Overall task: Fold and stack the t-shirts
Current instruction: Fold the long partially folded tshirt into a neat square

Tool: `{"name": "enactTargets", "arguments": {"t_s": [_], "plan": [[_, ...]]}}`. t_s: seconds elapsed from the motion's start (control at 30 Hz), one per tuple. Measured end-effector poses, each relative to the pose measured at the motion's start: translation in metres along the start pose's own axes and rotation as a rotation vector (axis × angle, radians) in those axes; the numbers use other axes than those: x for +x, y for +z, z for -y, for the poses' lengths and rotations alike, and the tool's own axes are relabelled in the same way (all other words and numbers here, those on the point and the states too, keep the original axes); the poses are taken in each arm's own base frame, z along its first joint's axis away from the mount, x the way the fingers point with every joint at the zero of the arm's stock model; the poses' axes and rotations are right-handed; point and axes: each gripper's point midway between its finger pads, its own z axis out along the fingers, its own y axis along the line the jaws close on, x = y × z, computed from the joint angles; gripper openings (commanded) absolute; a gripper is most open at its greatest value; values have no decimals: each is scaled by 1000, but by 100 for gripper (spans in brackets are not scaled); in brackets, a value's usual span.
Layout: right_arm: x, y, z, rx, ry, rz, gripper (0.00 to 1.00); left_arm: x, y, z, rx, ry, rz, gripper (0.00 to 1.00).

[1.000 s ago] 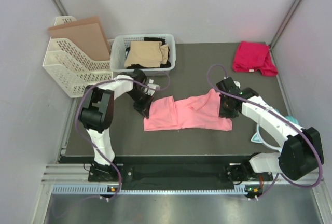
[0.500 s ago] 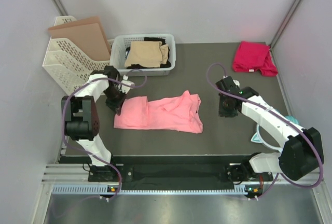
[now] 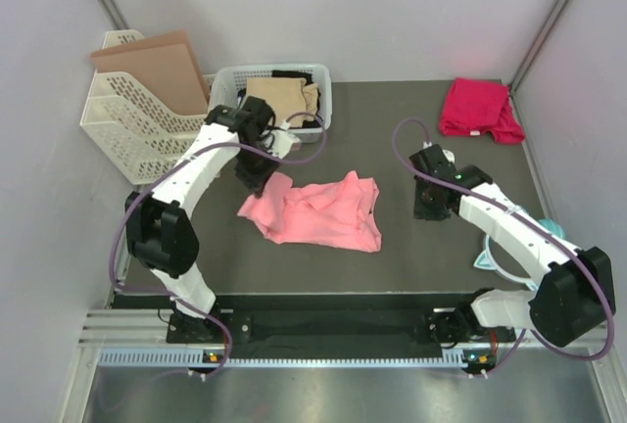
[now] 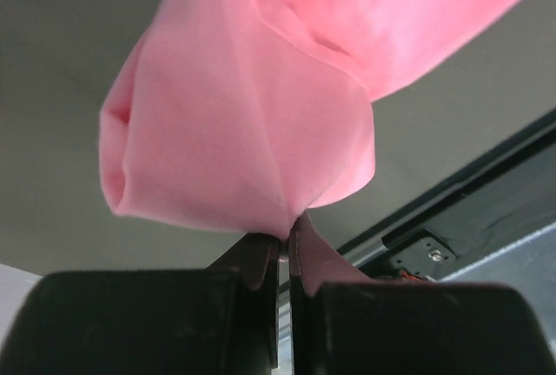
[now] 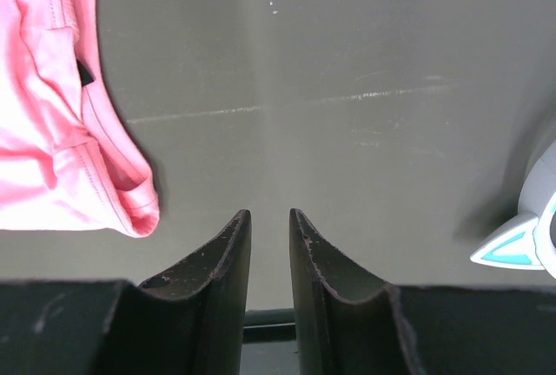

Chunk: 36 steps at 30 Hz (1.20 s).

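1. The soft, short-sleeved salmon-pink t-shirt [image 3: 323, 212] lies rumpled in the middle of the dark grey table mat [image 3: 392, 149]. Its left end is lifted and bunched, and the rest is on the mat.
2. My left gripper [image 4: 282, 249] is pinched tight on that lifted end. The wrist view shows cloth draping away from my closed fingertips in a loose fold.
3. My right gripper [image 5: 269, 214] hangs low over bare mat just beside the shirt's right hem. Its fingers are a little apart with nothing between them.
4. I judge the step in hand to be laying the left part over the middle to make a fold.
5. To do it well, I should carry the pinched edge across low and steadily, so the trailing cloth rolls over instead of dragging the body along.
6. My right gripper could press or pinch the near hem to anchor it. Unanchored, the shirt will likely slide and wrinkle further.
7. I should let go only once the edge lies flat and square with the lower layer.
8. Further out, a folded deep magenta-red t-shirt [image 3: 478, 108] rests at the far right corner, well apart from the pink one.
9. A white plastic laundry basket [image 3: 326, 100] at the far left holds a tan t-shirt [image 3: 279, 100], with black cloth under it.
10. A teal-and-white cat-ear headband [image 5: 521, 240] lies by the right edge and should be left alone.
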Motion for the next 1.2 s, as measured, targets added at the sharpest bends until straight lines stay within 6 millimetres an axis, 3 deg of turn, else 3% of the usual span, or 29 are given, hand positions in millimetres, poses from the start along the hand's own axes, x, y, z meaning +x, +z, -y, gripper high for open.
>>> {"name": "enactTargets", "arguments": {"t_s": [0.13, 0.33, 0.47, 0.83, 1.07, 1.2], "plan": [[-1, -1, 0, -4, 1, 6, 25, -18, -4, 37, 24, 64, -10, 0], [-1, -1, -1, -5, 0, 8, 25, -52, 6, 63, 20, 106, -24, 0], [-1, -2, 0, -9, 1, 14, 25, -73, 20, 78, 8, 136, -39, 0], [-1, -8, 1, -23, 8, 36, 25, -95, 65, 123, 19, 202, -113, 0], [0, -9, 0, -31, 9, 34, 25, -108, 56, 152, 53, 235, -66, 0], [-1, -9, -1, -36, 14, 35, 25, -129, 47, 166, 110, 228, 4, 0]]}}
